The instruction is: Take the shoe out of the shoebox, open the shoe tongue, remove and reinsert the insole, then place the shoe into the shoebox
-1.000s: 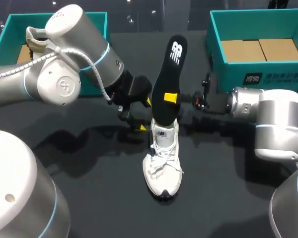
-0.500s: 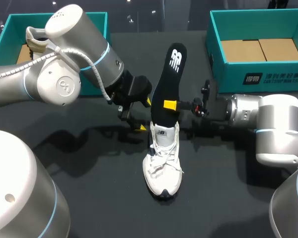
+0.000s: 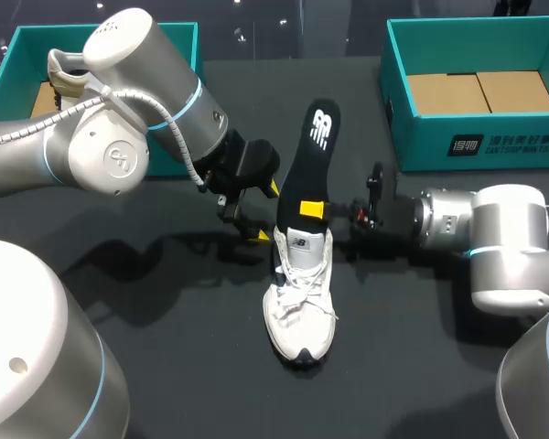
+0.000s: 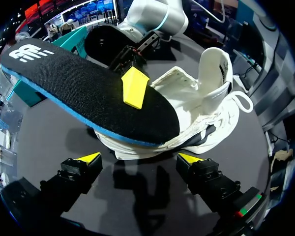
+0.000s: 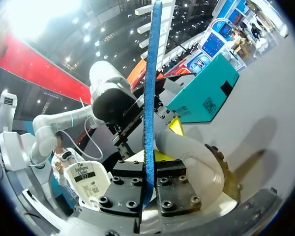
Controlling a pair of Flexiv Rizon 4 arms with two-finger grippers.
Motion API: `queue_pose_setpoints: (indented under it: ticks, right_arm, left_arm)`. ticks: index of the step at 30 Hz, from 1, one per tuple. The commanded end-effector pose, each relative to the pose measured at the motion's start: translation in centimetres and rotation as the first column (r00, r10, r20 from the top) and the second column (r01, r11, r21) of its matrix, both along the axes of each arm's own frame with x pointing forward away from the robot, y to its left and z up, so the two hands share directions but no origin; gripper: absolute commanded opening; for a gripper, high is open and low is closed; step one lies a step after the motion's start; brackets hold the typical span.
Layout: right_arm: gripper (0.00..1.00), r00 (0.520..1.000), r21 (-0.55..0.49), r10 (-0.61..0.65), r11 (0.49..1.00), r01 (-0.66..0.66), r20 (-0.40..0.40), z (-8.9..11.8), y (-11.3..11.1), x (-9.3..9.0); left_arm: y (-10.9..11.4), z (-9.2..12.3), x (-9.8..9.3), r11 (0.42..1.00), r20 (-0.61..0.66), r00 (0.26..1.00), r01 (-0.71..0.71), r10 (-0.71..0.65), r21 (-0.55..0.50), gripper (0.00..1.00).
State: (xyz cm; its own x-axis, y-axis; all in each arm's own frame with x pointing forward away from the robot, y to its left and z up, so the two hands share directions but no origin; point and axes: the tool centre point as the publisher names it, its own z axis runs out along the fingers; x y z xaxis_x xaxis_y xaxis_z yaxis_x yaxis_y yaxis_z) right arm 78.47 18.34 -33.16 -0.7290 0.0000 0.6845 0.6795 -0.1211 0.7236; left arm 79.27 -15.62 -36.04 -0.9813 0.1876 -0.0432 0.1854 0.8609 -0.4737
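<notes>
Head view puts the right gripper (image 3: pixel 313 209) clamped on the black insole (image 3: pixel 311 155) near its lower end, holding it upright with that end at the mouth of the white shoe (image 3: pixel 300 302), probably so it can slide down inside. The left gripper (image 3: pixel 265 212) stands just beside the shoe's heel, fingers spread wide and empty, seemingly placed to steady it. The shoe rests on the dark table (image 3: pixel 165 311), well apart from the teal shoebox (image 3: pixel 476 146).
</notes>
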Motion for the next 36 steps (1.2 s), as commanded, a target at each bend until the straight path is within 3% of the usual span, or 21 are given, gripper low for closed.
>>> queue_pose_setpoints:
  ticks: [1,11,21,27,30,36]
  right_arm:
    - [0.0,1.0,0.01,-0.006,1.0,0.006,-0.016,-2.0,0.1,-1.1]
    - [0.0,0.998,-0.026,-0.002,1.0,0.0,-0.068,-2.7,0.2,-3.3]
    - [0.0,0.991,-0.074,0.04,0.996,-0.05,-0.129,-3.6,0.8,-3.7]
    - [0.0,0.993,-0.054,0.041,0.997,-0.047,-0.11,-3.2,0.8,-3.5]
    - [0.1,0.994,-0.044,0.045,0.998,-0.049,-0.095,-3.0,0.8,-3.4]
    - [0.11,0.997,-0.027,0.049,0.998,-0.051,-0.063,-2.4,0.8,-3.2]
  left_arm:
    - [0.0,0.0,0.0,1.0,0.002,1.0,0.0,0.0,0.002,1.0]
    - [0.0,0.0,0.0,1.0,0.002,1.0,0.0,0.0,0.002,1.0]
    - [0.0,0.0,0.0,1.0,0.002,1.0,0.0,0.0,0.002,1.0]
    - [0.0,0.0,0.0,1.0,0.002,1.0,0.0,0.0,0.002,1.0]
    - [0.0,0.0,0.0,1.0,0.002,1.0,0.0,0.0,0.002,1.0]
    - [0.0,0.0,0.0,1.0,0.002,1.0,0.0,0.0,0.002,1.0]
